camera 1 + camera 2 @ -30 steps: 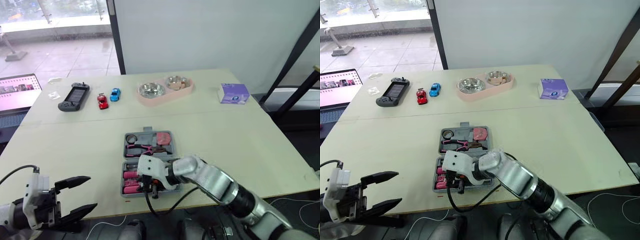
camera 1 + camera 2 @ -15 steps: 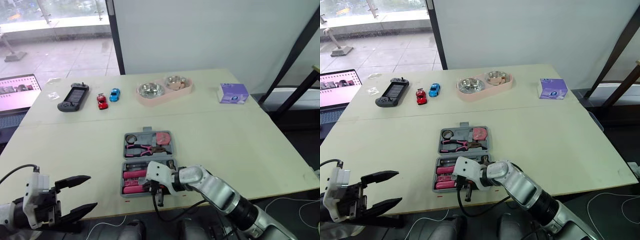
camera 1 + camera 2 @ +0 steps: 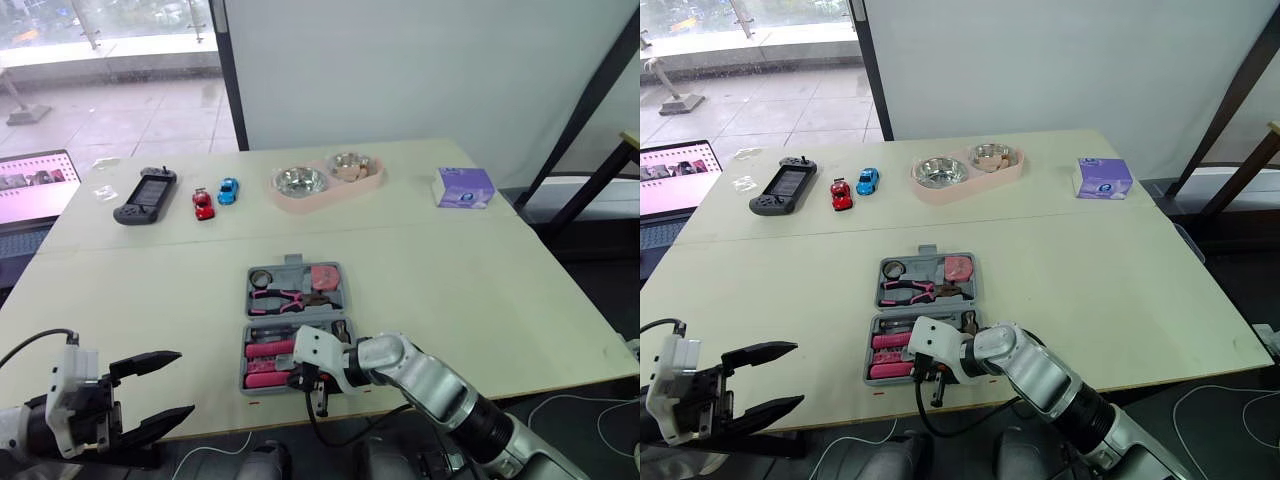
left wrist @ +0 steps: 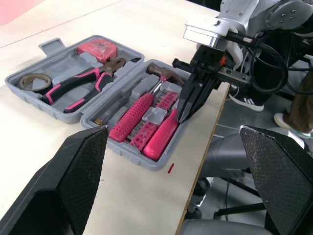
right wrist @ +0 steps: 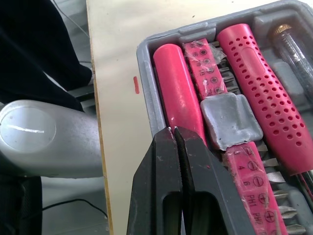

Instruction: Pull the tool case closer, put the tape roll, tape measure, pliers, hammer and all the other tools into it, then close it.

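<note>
While your right fingers [image 5: 159,166] sit pinched shut, empty, above a pink handle [image 5: 178,93] in the open tool case [image 3: 299,272], that case lies near the counter's [image 3: 480,280] front edge; left fingers [image 3: 145,362] spread wide.

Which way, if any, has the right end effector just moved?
Yes: the end effector moved down toward the tool case.
</note>
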